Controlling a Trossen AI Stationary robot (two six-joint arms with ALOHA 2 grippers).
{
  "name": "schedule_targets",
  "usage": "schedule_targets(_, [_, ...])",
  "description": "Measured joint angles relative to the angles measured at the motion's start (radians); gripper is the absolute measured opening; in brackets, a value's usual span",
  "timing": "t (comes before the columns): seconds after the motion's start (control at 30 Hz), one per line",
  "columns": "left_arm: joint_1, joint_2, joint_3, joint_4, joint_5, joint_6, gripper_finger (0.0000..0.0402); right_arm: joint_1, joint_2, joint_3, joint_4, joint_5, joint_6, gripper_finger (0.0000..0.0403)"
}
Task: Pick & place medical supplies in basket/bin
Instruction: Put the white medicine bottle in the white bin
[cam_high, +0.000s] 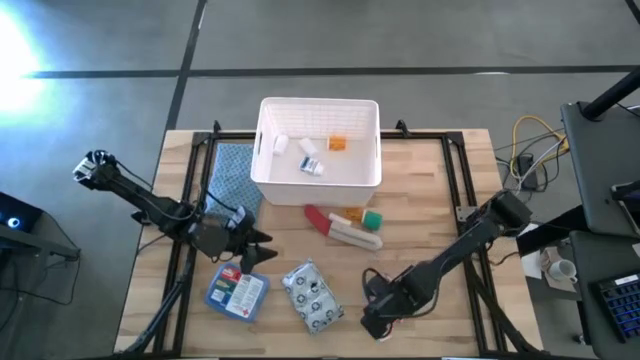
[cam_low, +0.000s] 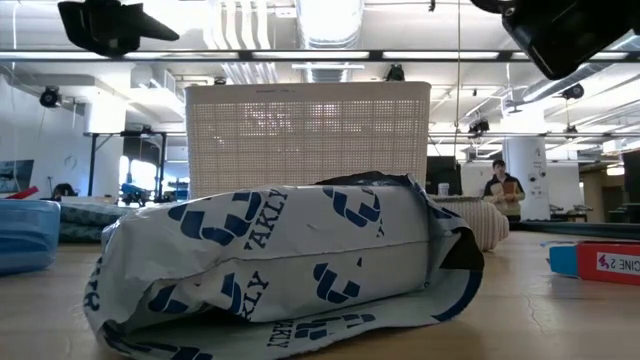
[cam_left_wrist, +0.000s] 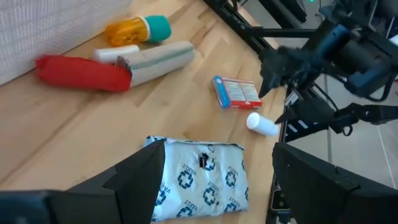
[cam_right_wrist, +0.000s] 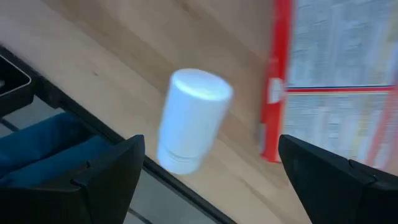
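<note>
The white slotted basket (cam_high: 320, 172) stands at the table's far middle with a few small supplies inside. In front of it lie a red tube (cam_high: 318, 217), a cream tube (cam_high: 357, 237) and a yellow bottle with a green cap (cam_high: 362, 217). The grey-white spotted pouch (cam_high: 312, 295) and a blue flat packet (cam_high: 237, 292) lie near the near edge. My left gripper (cam_high: 262, 250) hovers open, with the pouch (cam_left_wrist: 199, 180) ahead of its fingers. My right gripper (cam_high: 378, 310) is open above a white pill bottle (cam_right_wrist: 193, 118), which lies on its side beside a red-white packet (cam_right_wrist: 336, 81).
A blue checked cloth (cam_high: 232, 175) lies left of the basket. Dark rails (cam_high: 185, 230) run along the table's left and right sides. Bare wood lies between the tubes and the pouch. A person (cam_low: 497, 185) stands far off in the room.
</note>
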Motion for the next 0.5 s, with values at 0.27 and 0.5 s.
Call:
schedule_targets(0.27, [-0.035,-0.001,0.0,0.001,0.001,-0.005,0.0276,0.005,0.078,0.062,-0.017,0.0,0.03,0.0359])
schedule_targets(0.5, [-0.09,-0.001,0.0,-0.005,0.001,-0.027,0.0276,0.01,0.183,0.142,-0.016,-0.02,0.033,0.0359])
